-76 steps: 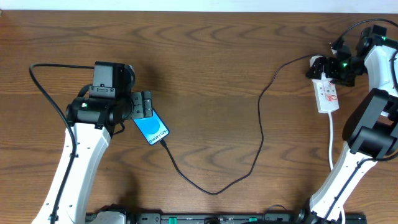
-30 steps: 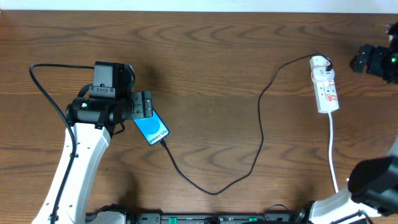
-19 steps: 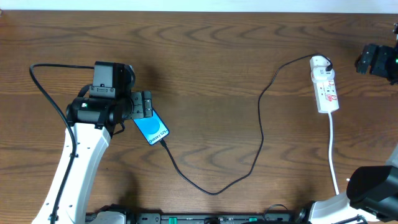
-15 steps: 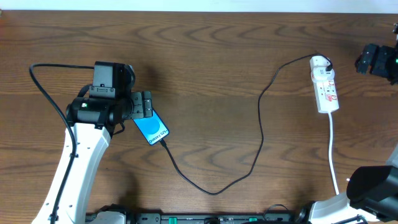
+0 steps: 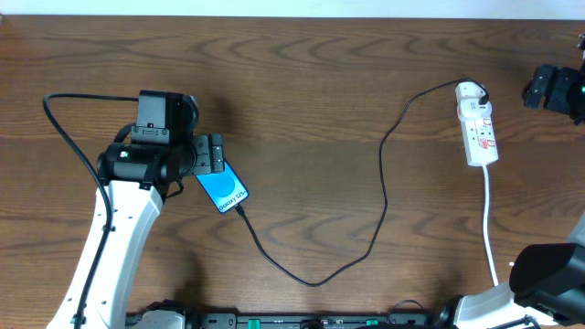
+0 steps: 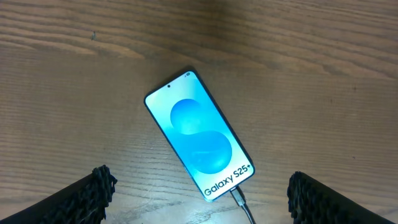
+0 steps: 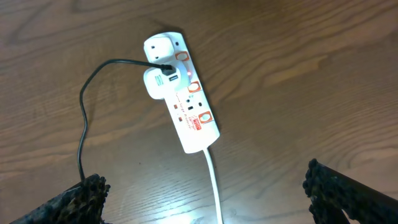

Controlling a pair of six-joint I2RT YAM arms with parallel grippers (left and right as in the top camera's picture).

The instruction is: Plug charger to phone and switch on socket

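Black charger is seated in the phone, far left of the socket. Left pincer and right pincer both gape wide, empty. Switching looks done, by the socket's red glow; next: draw the left arm back.

Overhead faces straight down over the whole counter; each wrist view looks down closer, sharing the phone left, the socket right.

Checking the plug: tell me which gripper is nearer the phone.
Left. The left gripper is right at the phone's end; the right gripper is far across the table, past the socket.
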